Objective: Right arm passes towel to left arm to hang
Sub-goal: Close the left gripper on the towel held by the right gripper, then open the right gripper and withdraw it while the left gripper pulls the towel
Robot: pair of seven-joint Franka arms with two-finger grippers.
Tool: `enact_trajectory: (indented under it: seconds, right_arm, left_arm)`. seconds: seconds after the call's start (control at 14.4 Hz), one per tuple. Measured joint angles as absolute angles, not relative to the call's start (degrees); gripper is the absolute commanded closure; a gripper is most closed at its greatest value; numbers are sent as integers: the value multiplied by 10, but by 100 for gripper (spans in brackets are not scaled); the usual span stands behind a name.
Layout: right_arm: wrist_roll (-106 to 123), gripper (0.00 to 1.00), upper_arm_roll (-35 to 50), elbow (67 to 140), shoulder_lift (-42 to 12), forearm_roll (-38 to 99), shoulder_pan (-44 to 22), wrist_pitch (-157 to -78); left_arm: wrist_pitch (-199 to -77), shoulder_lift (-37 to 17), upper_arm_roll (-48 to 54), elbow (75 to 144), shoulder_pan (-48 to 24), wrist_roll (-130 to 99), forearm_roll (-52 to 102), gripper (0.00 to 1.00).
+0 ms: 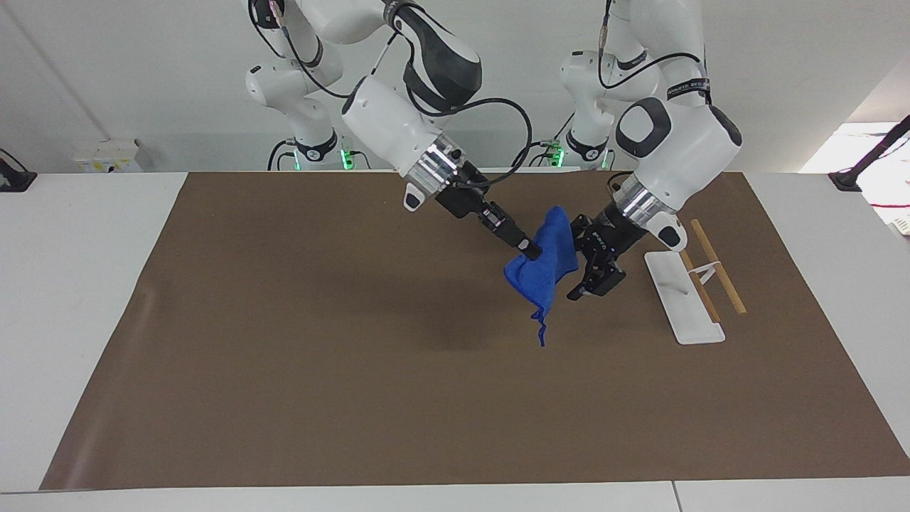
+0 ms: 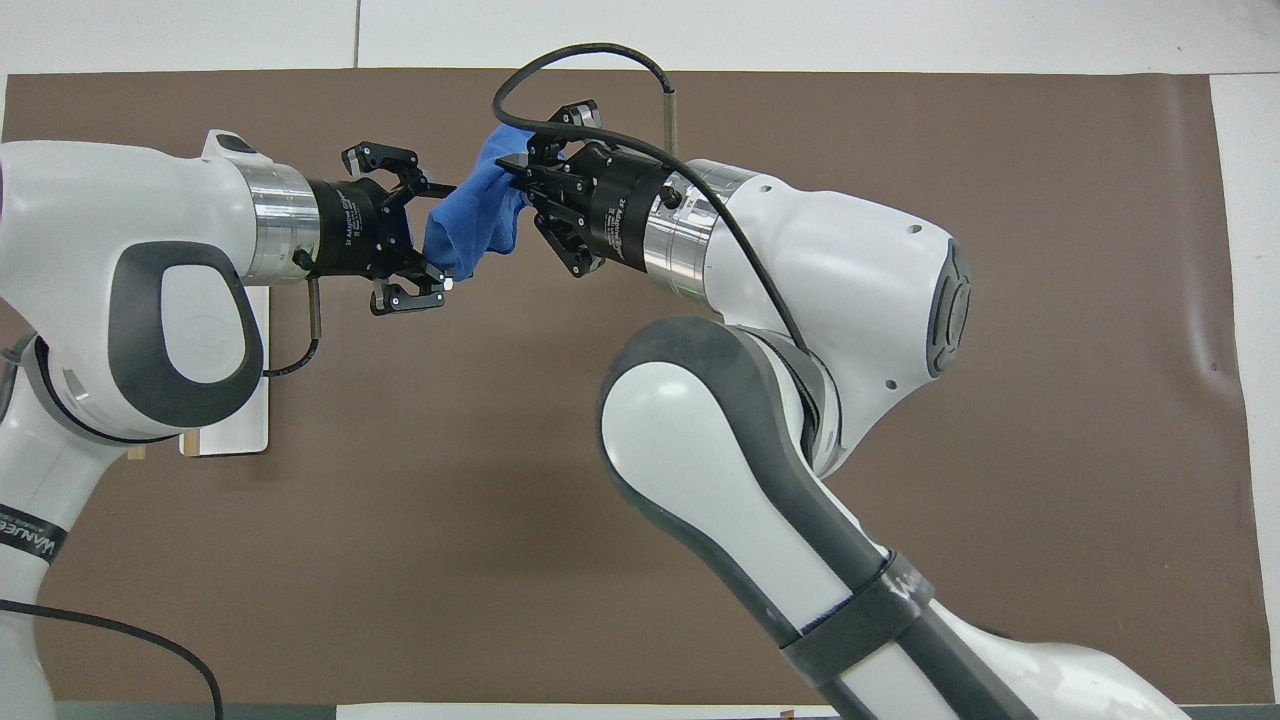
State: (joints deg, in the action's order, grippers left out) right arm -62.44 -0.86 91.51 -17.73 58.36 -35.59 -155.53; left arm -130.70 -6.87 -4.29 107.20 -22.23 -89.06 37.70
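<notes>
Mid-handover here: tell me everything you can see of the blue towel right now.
The towel is a small bright blue cloth, soft and bunched, hanging in the air over the brown mat. The right gripper is shut on its upper part, and the rest droops to a thin corner tail with a loop. The left gripper has its fingers around the towel's edge toward the left arm's end, not visibly clamped. Nothing else touches it.

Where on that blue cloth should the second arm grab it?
Best the bunched upper part of the towel, on its free flank toward the left arm's end of the table: the right pincer grips the other flank, and the lower corner dangles loose. The left pincer sits there.
</notes>
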Motion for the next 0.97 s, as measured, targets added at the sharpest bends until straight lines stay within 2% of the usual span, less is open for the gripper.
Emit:
enact_trajectory:
  seconds: [0.62, 0.69, 0.76, 0.83, 0.97]
  right_arm:
    - [-623, 100, -11, 917, -177, 584, -356, -1555]
    - [-620, 97, -11, 917, -177, 584, -356, -1555]
    - [-617, 22, -12, 917, -177, 584, -355, -1555]
    - [-613, 0, -12, 917, -177, 584, -354, -1555]
    - [-598, 0, -14, 917, -177, 583, -351, -1558]
  left_arm:
    - [-1317, -63, -47, 1061, -221, -878, 377, 100]
    - [-1317, -61, -48, 1060, -221, -875, 375, 100]
    - [-1317, -59, -49, 1059, -221, -867, 363, 100]
    - [-1317, -57, -49, 1059, -221, -860, 343, 100]
    - [-1317, -55, -50, 1059, -221, -850, 301, 100]
